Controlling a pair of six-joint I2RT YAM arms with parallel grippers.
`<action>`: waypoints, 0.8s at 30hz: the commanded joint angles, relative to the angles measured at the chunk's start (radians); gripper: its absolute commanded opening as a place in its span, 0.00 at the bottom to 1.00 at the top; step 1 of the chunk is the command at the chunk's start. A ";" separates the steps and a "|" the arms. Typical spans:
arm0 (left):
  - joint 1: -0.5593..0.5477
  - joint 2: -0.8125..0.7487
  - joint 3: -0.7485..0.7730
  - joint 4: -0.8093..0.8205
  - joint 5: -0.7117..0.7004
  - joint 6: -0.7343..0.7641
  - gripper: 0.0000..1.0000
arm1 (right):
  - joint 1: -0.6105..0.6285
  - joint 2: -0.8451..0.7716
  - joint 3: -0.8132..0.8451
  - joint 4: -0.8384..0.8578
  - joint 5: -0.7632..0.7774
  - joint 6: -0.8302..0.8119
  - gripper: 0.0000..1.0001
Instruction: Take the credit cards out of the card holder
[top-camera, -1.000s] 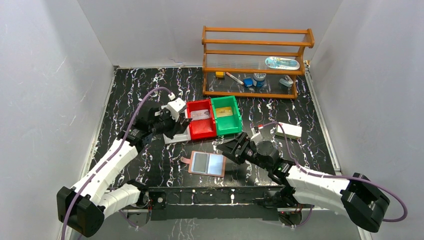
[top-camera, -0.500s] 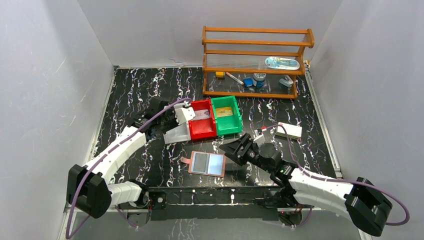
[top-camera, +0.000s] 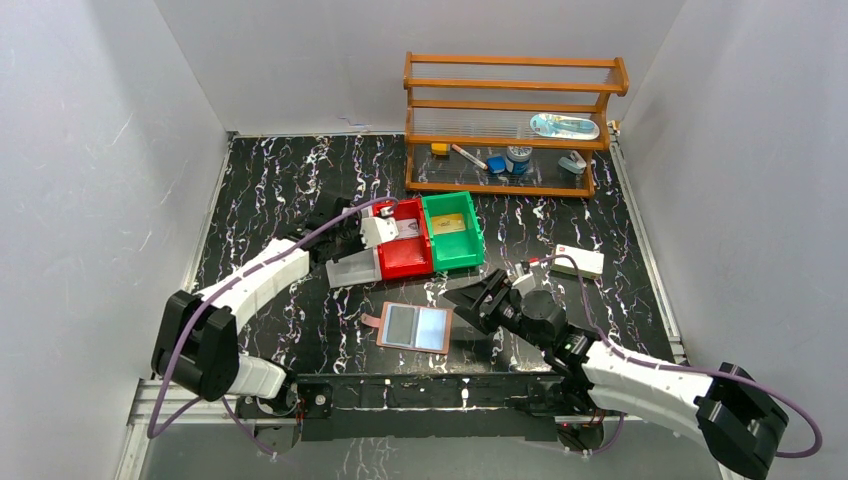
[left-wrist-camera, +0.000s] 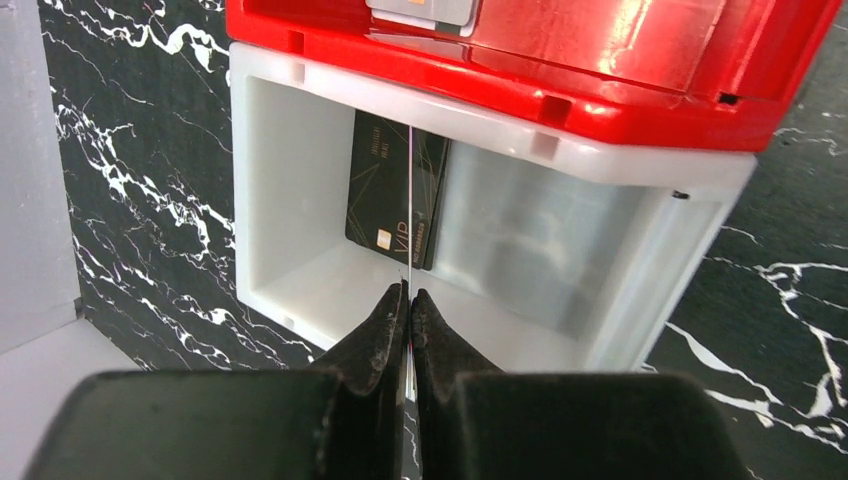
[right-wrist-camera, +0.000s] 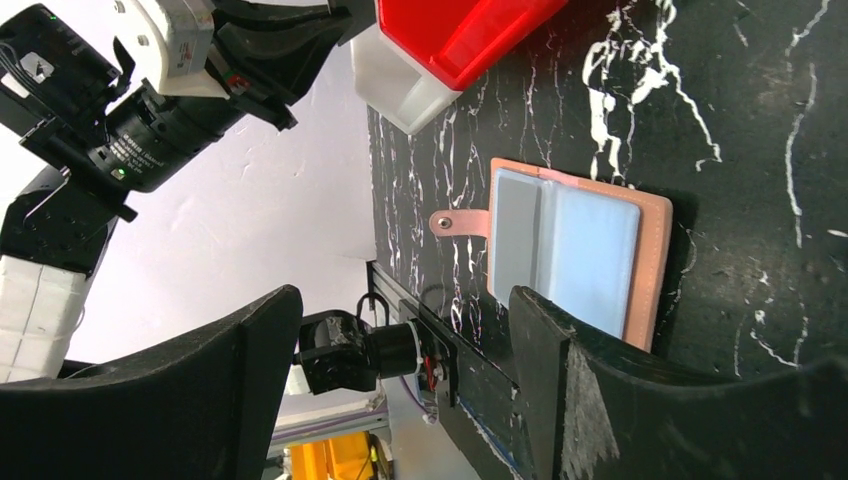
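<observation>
The card holder (top-camera: 415, 327) lies open and flat on the bench, with its long axis going left to right. It is just left of the right gripper (top-camera: 463, 295), whose jaws are wide apart and point toward it. The left gripper (left-wrist-camera: 407, 297), jaws pressed together, is farther away, at a white bin (left-wrist-camera: 290, 200).
</observation>
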 joint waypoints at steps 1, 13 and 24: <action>0.013 0.044 0.005 0.075 -0.029 0.020 0.00 | -0.003 -0.034 -0.023 0.018 0.043 0.018 0.84; 0.036 0.177 0.008 0.192 -0.071 0.046 0.00 | -0.009 -0.067 -0.047 0.001 0.079 0.029 0.87; 0.059 0.223 -0.014 0.291 -0.053 0.068 0.01 | -0.014 -0.081 -0.064 -0.008 0.095 0.041 0.88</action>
